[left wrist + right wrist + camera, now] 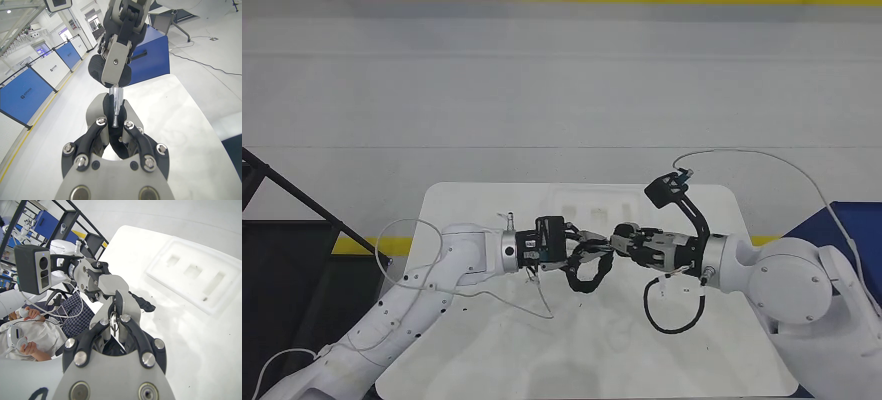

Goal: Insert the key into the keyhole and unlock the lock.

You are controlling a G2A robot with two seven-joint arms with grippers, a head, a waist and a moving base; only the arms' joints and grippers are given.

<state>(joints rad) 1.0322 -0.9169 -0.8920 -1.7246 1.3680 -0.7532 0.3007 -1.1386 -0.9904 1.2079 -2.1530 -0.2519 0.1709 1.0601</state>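
Over the white bench (572, 350), with a recessed foam tray (592, 205) at its twelve o'clock edge, the left hand (115, 103), in from seven o'clock, meets the right hand (115, 306), in from three, nose to nose near the centre. The likeliest trouble from here is slip under torque. The lock (116, 102) is a smooth chrome barrel, and a turn of the key (114, 318) could spin it inside the grip instead of freeing the mechanism. A small misalignment between the two wrists could also bind the blade or twist the key in its thin pinch. The black cable (587, 276), hanging in a loop under the lock, may tug it off line. The left hand is closed down to the barrel's width and grips the lock along its length, free end pointing at its partner. The right hand is pinched almost shut on the key — the ring (103, 52) dangles beside it — and its tip touches the lock's end. Whether the blade is seated I cannot tell, because the grip hides the joint.
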